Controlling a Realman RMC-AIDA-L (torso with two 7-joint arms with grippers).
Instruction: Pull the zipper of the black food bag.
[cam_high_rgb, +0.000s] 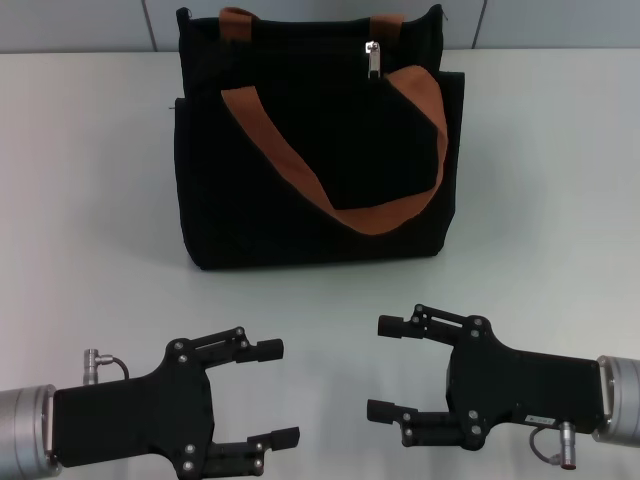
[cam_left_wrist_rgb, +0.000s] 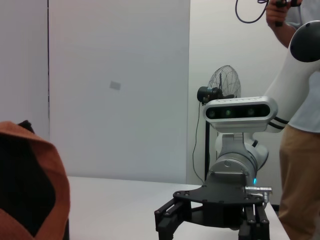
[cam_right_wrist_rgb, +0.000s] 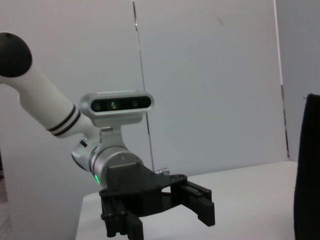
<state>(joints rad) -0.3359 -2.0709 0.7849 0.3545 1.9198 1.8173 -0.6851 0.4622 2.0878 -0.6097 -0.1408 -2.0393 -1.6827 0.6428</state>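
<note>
Jaws apart on both arms: the left gripper (cam_high_rgb: 268, 392) and the right gripper (cam_high_rgb: 390, 368) hover low over the near edge of the white counter (cam_high_rgb: 90, 200), facing each other across a bare strip and holding nothing. Well beyond them, toward the far edge and about midway along it, stands the black food bag (cam_high_rgb: 300, 190), upright, its brown handles (cam_high_rgb: 390, 215) draped down over the front panel. The silver zipper pull (cam_high_rgb: 373, 58) hangs at the top seam, right of centre. How much of the zipper is closed cannot be told from the head view; the pull's place along the seam would suit a zip partly drawn either way, so the pictures do not settle how far the job stands. Neither gripper is near the pull, and both are well apart from the bag. Nothing of the bag's contents shows; its mouth is hidden behind the top hem. The left wrist view catches only a corner of bag and handle.
</note>
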